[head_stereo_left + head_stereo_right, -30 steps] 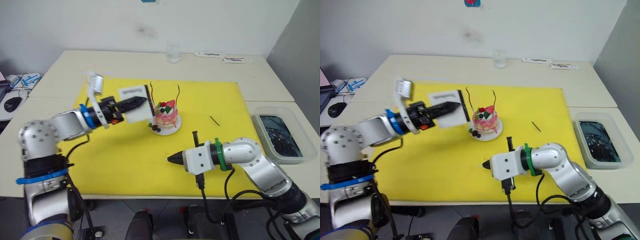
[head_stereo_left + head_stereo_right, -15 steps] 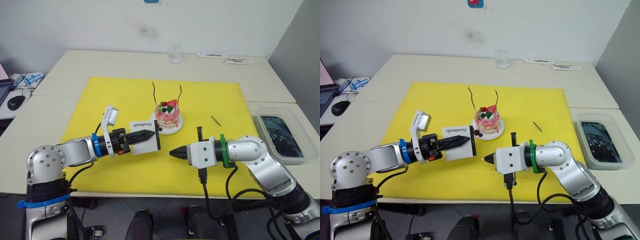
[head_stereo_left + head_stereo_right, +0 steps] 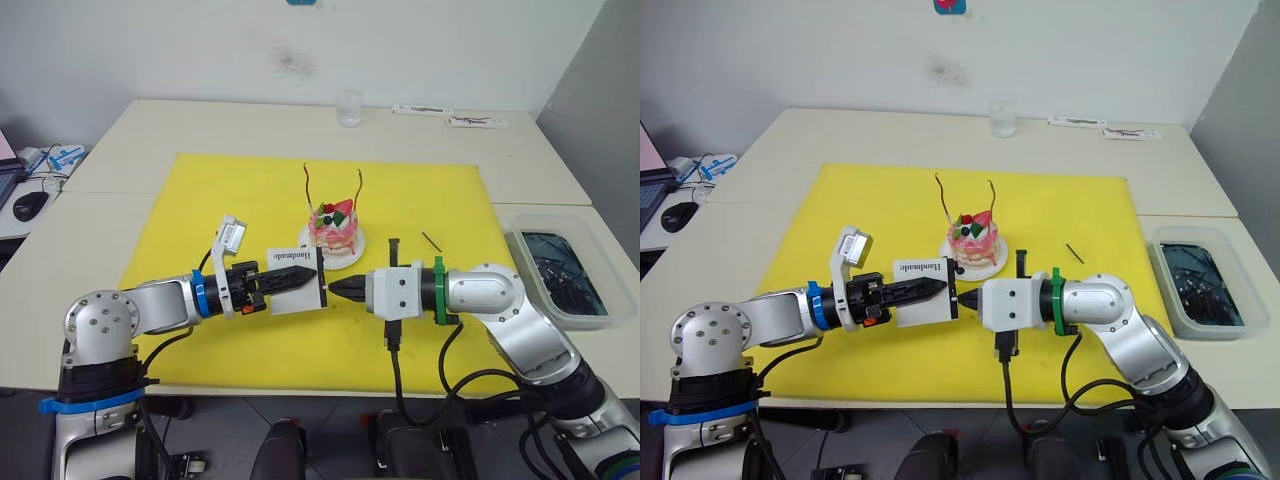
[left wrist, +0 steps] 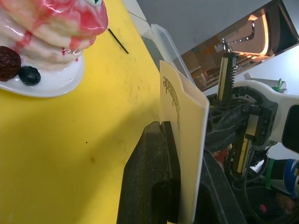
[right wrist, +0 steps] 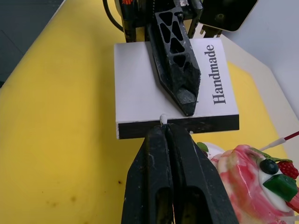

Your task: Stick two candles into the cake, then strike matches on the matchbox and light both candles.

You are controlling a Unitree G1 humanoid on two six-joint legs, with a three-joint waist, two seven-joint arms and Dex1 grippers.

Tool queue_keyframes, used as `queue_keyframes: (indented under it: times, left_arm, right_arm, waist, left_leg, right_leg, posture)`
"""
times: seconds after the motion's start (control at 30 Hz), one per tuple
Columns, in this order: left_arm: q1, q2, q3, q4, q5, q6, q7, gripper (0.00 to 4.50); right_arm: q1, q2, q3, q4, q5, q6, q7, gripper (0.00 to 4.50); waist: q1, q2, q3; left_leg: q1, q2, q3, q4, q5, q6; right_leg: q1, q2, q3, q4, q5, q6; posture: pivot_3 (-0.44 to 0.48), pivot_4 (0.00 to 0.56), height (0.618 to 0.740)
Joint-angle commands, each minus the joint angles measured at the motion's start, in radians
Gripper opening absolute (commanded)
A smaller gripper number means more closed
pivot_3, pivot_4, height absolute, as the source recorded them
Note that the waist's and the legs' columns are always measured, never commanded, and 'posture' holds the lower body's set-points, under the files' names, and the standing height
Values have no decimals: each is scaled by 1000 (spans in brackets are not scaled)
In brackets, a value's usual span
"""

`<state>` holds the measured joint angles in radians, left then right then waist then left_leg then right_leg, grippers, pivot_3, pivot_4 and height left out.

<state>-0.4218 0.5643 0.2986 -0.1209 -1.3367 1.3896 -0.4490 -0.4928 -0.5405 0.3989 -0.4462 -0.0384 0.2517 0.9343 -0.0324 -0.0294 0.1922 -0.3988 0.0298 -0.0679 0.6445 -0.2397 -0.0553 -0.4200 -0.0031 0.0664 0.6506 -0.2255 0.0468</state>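
Here, a yellow mat (image 3: 200,200) covers the middle of the pale table (image 3: 120,130) in the head views. A clear glass (image 3: 346,106) stands at the table's far edge, top centre of the frame, and a clear tub (image 3: 560,265) with dark contents sits off the mat at the right edge. A computer mouse (image 3: 28,205) lies at the far left.

The cake (image 3: 334,225) sits on its white plate just above frame centre, with both candles (image 3: 308,185) standing up out of it. One match (image 3: 430,241) lies loose on the mat to the right of the cake, well apart from it.

Below the cake, the two grippers meet tip to tip. The left gripper (image 3: 300,279) is clamped on the matchbox (image 3: 928,290), one finger (image 5: 175,70) lying across its lettered white face, holding it off the mat with the black striking strip turned toward the right gripper (image 5: 164,128). That gripper's fingers are pressed together on a second match (image 5: 163,119), whose pale head touches the strip. Nothing stands between the strip and the match.
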Motion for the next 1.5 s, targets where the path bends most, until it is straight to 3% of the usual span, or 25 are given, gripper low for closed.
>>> queue_keyframes:
  times: [0.03,0.47,0.77,1.0,1.2,1.5]
  left_arm:
    - [-1,7,5,-20,-36,-4,-11,0]
    - [10,-10,1,-30,-81,-6,20,0]
    - [-39,-117,15,10,-197,-59,152,0]
    - [-161,7,112,125,-288,-111,225,0]
    - [-87,80,79,71,-296,-93,202,0]
    - [16,98,42,28,-236,-120,164,0]
  right_arm:
    - [-21,9,0,4,-15,-20,-14,21]
    - [-18,27,29,35,-58,-41,-20,21]
    - [14,58,152,88,-138,-41,8,21]
    - [36,0,82,34,-92,-16,63,21]
    - [33,-8,34,2,-57,15,52,21]
    - [37,-21,-6,-12,-42,42,32,21]
  waist:
    - [0,0,0]
    - [0,0,0]
    - [1,0,0]
    - [-1,0,0]
    - [-3,0,0]
    - [0,0,0]
  left_leg:
    - [0,0,0,0,0,0]
    - [0,0,0,0,0,0]
    - [0,0,0,0,0,0]
    - [-1,0,-3,0,0,0]
    - [1,0,0,-1,0,0]
    - [0,0,0,0,0,0]
  right_leg:
    - [0,0,0,0,0,0]
    - [0,0,0,0,0,0]
    - [0,0,0,0,1,1]
    - [0,0,-2,1,1,1]
    - [0,0,1,0,0,1]
    - [0,0,0,0,-1,-1]
  posture:
    - [0,150,740]
    - [0,150,740]
    - [0,150,740]
    - [0,150,740]
    - [0,150,740]
    - [0,150,740]
